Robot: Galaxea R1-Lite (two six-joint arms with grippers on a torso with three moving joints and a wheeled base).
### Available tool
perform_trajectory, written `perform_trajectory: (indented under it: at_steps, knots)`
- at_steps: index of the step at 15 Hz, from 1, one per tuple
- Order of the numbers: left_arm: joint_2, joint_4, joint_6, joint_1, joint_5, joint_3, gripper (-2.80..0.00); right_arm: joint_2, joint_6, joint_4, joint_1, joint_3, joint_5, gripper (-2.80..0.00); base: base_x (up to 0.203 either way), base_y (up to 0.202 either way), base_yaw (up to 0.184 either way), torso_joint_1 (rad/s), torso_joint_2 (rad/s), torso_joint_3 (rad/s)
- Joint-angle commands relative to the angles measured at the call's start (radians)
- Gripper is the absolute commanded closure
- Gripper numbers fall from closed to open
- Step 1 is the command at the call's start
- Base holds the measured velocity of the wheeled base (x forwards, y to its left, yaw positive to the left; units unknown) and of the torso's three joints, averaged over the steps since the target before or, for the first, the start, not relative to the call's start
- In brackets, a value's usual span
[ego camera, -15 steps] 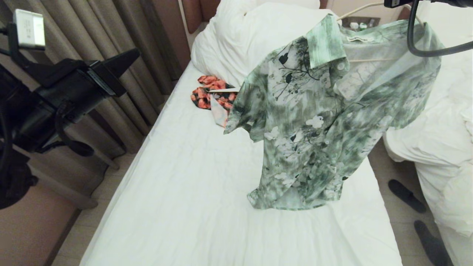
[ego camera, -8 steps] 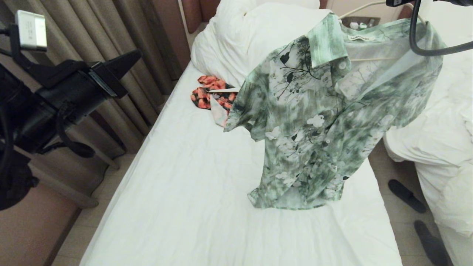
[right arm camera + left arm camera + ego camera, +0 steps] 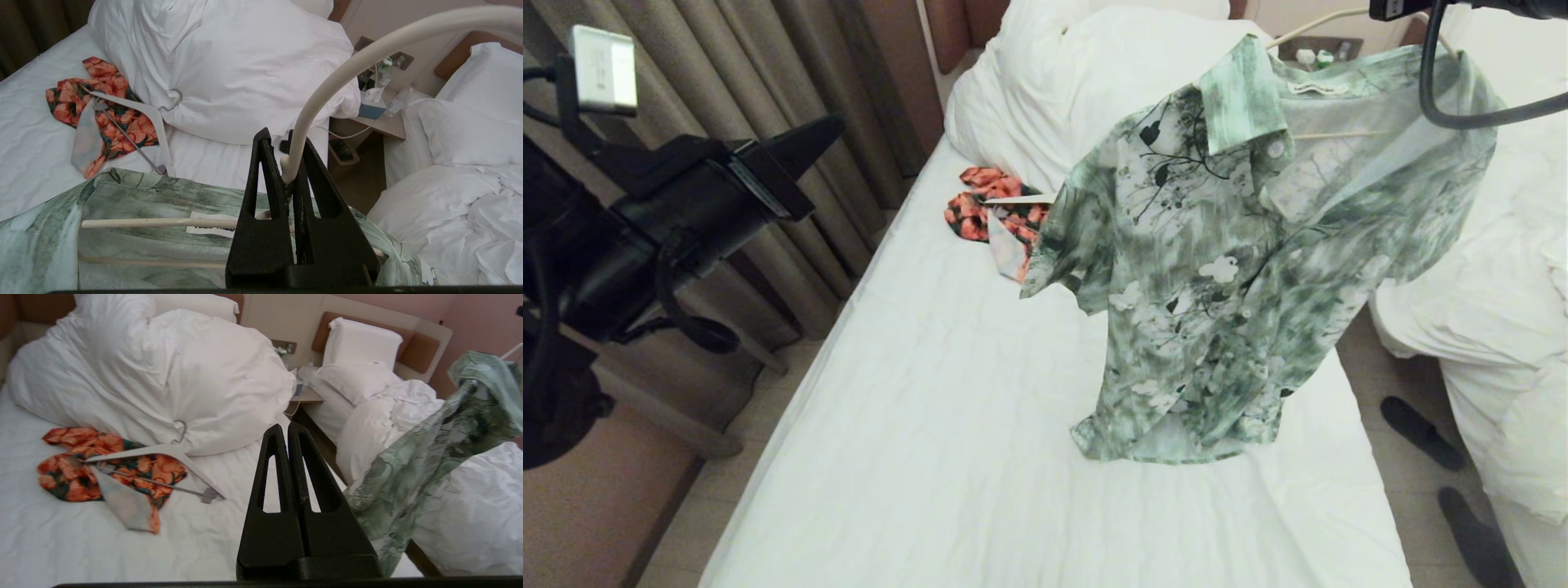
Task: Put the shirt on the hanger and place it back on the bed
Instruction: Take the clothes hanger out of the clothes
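Shirt [image 3: 1241,269] noted hanging over the right half of the bed [image 3: 915,408], already threaded onto the hanger [image 3: 163,222], hem just brushing the sheet. Proceeding left to right. At far left, beside the curtains [image 3: 768,73] and off the mattress edge: left gripper [image 3: 288,428], jaws pressed fully together with nothing between them, still clear of the work, judged starting to move in toward the shirt. Further in, near the head of the bed: orange-red floral garment [image 3: 988,214] lying flat with a wide white hanger [image 3: 163,451] on top, touching the foot of the bunched white duvet [image 3: 1062,90]; no part in the present step, well apart from the landing area. Centre to right: shirt draped open-fronted, collar uppermost, neck label [image 3: 212,230] visible inside, cream shoulder bar crossing beneath the collar; hangs tilted, left sleeve lower, judged because support comes from the hook alone. Upper right, mostly above the head view: right gripper [image 3: 288,159], jaws clamped nearly shut on the stem of the hanger's hook, bearing the whole load. Hanging step judged complete; remaining step judged a lowering onto bare sheet in the middle of the bed, then release. Risk noted: hem folding under on contact. Far right: neighbouring bed [image 3: 1503,269] heaped with bedding, dark slippers [image 3: 1421,433] on the floor between.
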Motion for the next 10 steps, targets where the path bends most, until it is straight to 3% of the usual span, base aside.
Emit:
perform_trajectory:
  at_steps: [1, 4, 7, 10]
  knots:
    - [-0.002, -0.004, -0.001, -0.056, 0.005, 0.008, 0.0, 0.002, -0.002, 0.0, 0.002, 0.0, -0.002, 0.0, 0.0, 0.0, 0.0, 0.0, 0.0, 0.0]
    - [-0.018, 0.037, 0.004, -0.217, 0.078, 0.024, 0.0, 0.02, 0.007, 0.0, 0.012, 0.007, -0.001, 0.0, 0.0, 0.0, 0.0, 0.0, 0.0, 0.0]
    - [-0.059, 0.155, 0.005, -0.377, 0.162, 0.025, 0.0, 0.046, 0.022, 0.0, 0.043, 0.008, -0.003, 0.0, 0.0, 0.0, 0.0, 0.0, 0.0, 0.0]
    - [-0.056, 0.224, 0.003, -0.561, 0.28, 0.024, 0.0, 0.065, 0.022, -0.015, 0.077, 0.006, -0.027, 0.0, 0.0, 0.0, 0.0, 0.0, 0.0, 0.0]
